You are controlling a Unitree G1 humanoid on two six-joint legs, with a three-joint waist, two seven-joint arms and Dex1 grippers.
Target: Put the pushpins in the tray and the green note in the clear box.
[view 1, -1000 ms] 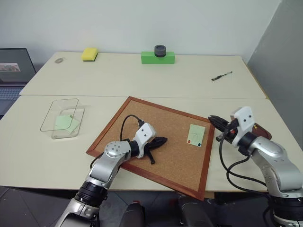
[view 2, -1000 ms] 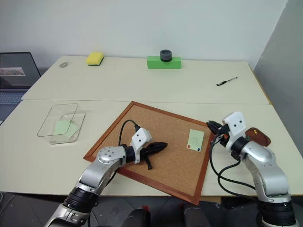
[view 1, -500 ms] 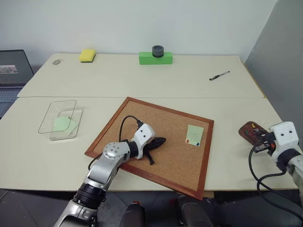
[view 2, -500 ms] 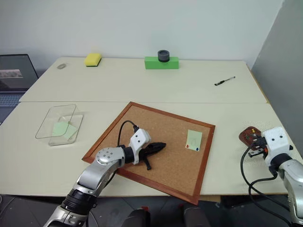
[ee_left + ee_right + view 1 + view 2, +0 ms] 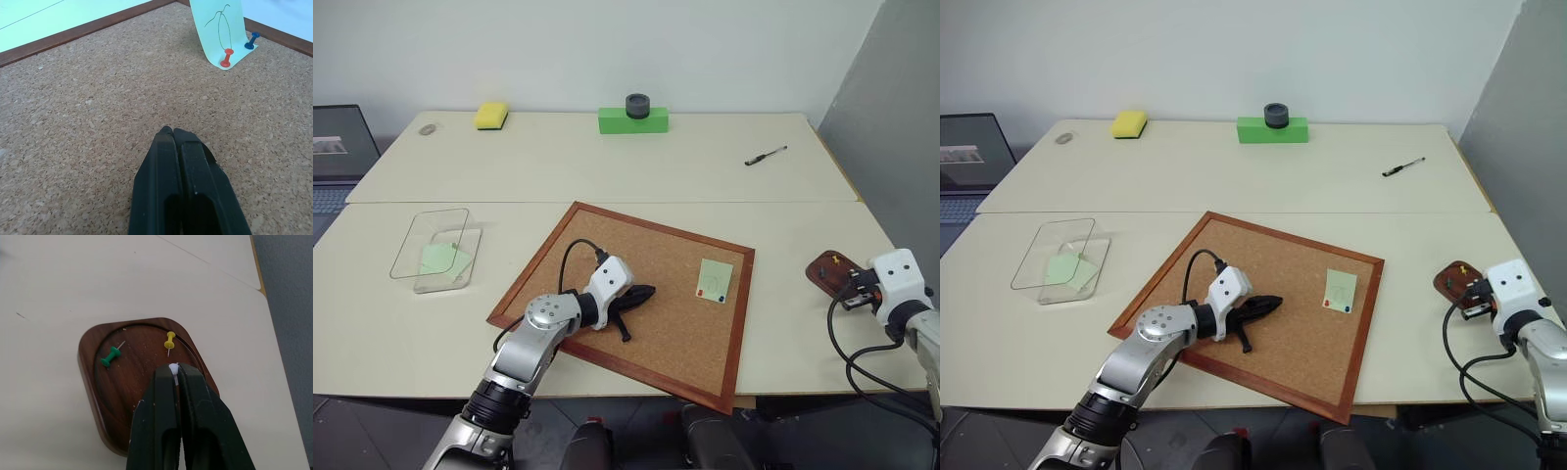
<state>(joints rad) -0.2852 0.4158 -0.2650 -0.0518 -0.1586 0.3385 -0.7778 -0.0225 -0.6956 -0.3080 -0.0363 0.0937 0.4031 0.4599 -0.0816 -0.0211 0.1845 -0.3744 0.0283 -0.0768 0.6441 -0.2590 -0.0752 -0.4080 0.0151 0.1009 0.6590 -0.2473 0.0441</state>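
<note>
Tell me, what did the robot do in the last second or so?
The right gripper swung from the corkboard's right edge out over the tray, jaws shut on a white pushpin. A green pushpin and a yellow pushpin lie in the tray. The left gripper stayed shut on the cork, and the green note stayed pinned.

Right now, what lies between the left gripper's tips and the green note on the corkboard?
Nothing: in the left wrist view only bare corkboard runs from the shut left gripper to the green note, pinned by a red pushpin and a blue pushpin.
</note>
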